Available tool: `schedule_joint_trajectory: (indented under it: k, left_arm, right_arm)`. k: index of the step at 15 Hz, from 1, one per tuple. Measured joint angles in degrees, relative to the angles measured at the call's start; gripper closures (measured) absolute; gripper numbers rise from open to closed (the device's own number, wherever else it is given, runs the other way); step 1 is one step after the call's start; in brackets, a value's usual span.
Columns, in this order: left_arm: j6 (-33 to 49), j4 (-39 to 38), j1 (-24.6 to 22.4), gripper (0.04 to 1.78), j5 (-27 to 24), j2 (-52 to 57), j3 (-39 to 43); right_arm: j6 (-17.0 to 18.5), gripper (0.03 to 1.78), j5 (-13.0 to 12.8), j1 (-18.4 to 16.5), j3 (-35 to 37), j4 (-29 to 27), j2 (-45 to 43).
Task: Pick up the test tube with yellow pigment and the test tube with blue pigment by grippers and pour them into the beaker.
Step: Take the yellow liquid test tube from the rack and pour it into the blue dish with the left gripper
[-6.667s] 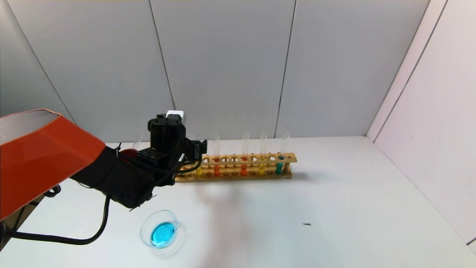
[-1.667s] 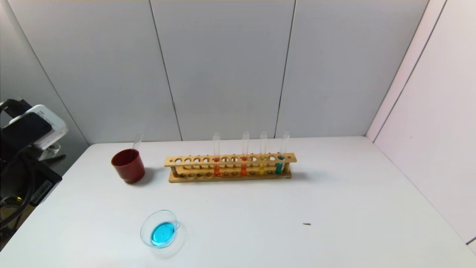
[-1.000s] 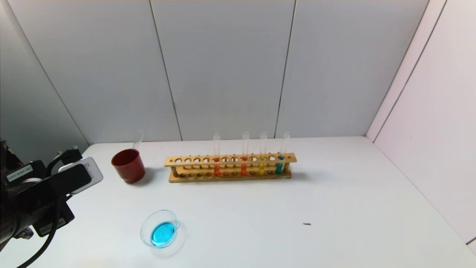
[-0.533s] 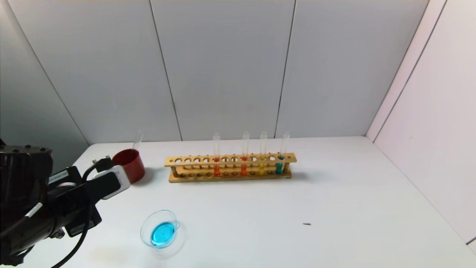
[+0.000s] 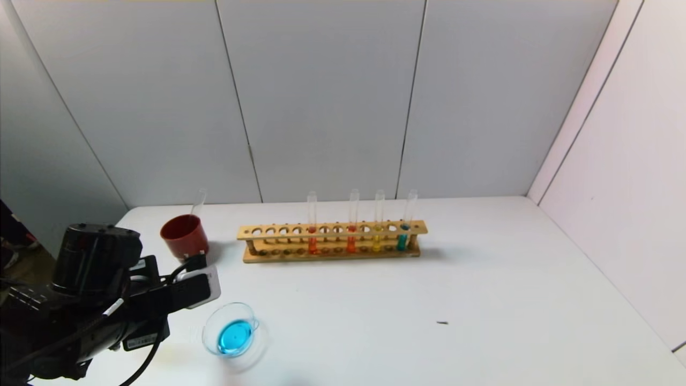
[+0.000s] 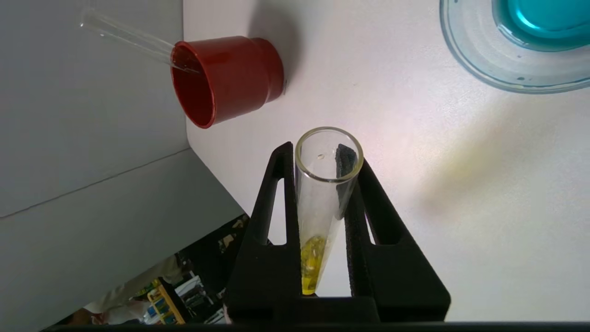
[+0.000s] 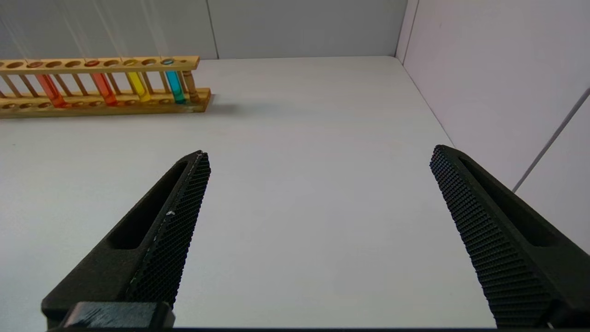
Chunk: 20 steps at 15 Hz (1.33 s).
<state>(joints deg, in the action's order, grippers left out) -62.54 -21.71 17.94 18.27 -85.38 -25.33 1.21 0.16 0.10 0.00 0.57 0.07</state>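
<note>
Left claw (image 6: 322, 159) nearer beaker (image 5: 233, 329)

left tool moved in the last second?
Yes. In the head view the left tool, shut on the yellow tube, moved from beside the table's left edge toward the beaker, past the red cup.

Left pincer (image 6: 315, 159) clamps yellow-pigment test tube (image 6: 322, 193); red cup (image 6: 226, 78), beaker (image 6: 511, 50) beyond.
</note>
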Motion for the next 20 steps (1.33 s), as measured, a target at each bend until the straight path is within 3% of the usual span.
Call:
schedule_joint_trajectory:
  k: [6,20]
  left_arm:
    - [-0.3,-0.1,3.9,1.50,0.9,-3.7,0.1]
    - [-3.6,-2.5,5.1,1.50,3.9,-10.6,-1.4]
  right_arm:
    - [0.0,0.07,0.0,0.0,0.0,0.0,0.0]
    - [0.0,0.07,0.0,0.0,0.0,0.0,0.0]
